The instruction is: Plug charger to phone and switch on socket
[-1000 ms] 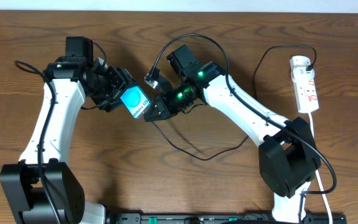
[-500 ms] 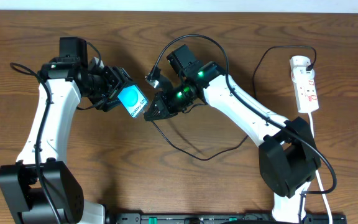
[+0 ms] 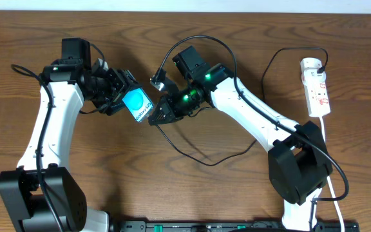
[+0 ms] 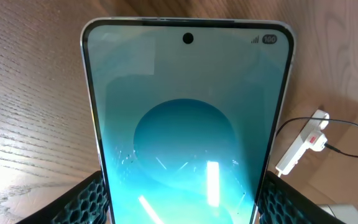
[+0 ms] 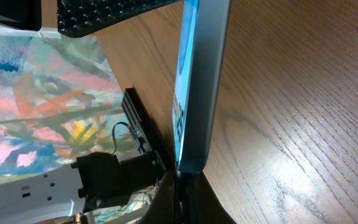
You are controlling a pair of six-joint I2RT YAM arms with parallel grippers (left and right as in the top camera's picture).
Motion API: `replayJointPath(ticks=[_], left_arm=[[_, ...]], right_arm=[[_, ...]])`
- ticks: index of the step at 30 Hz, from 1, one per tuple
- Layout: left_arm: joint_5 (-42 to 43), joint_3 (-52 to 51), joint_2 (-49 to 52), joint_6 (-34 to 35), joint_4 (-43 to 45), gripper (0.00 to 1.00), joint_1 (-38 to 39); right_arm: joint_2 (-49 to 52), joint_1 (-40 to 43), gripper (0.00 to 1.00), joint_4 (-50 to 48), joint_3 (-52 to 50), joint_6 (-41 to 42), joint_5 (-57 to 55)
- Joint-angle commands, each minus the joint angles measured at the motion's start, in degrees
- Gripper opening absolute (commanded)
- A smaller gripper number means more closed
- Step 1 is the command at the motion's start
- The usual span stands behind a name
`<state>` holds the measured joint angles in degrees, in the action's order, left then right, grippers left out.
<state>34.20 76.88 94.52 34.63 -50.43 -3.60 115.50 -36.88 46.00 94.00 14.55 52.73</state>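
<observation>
The phone [image 3: 137, 103], its cyan screen lit, is held tilted above the wooden table by my left gripper [image 3: 129, 98], which grips it by its long sides. In the left wrist view the phone [image 4: 188, 124] fills the frame between the meshed fingers [image 4: 86, 199]. My right gripper [image 3: 154, 118] is shut on the charger's plug tip, which meets the phone's bottom end [image 5: 188, 169]. The charger's thin black cable [image 3: 198, 156] loops across the table to the socket [image 3: 316, 87], a white power strip at the far right. Whether the tip is seated is hidden.
The socket's thick white cord [image 3: 330, 161] runs down the right side past the right arm's base [image 3: 298, 171]. The left arm's base [image 3: 40, 200] stands at the front left. A black bar [image 3: 224, 225] lines the table's front edge.
My left arm has shifted slightly left and back, carrying the phone a little with it, then stopped. The right arm has stayed put.
</observation>
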Motion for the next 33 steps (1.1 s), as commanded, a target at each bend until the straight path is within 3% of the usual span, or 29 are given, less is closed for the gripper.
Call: replayJointPath(ticks=[1, 33], left_arm=[[1.18, 1.36, -0.11, -0.96, 0.20, 0.07, -0.37], [2.69, 1.36, -0.11, -0.76, 0.15, 0.07, -0.35]], right_arm=[[-0.04, -0.26, 0.01, -0.02, -0.09, -0.02, 1.62], [-0.04, -0.28, 0.01, -0.83, -0.09, 1.33, -0.74]])
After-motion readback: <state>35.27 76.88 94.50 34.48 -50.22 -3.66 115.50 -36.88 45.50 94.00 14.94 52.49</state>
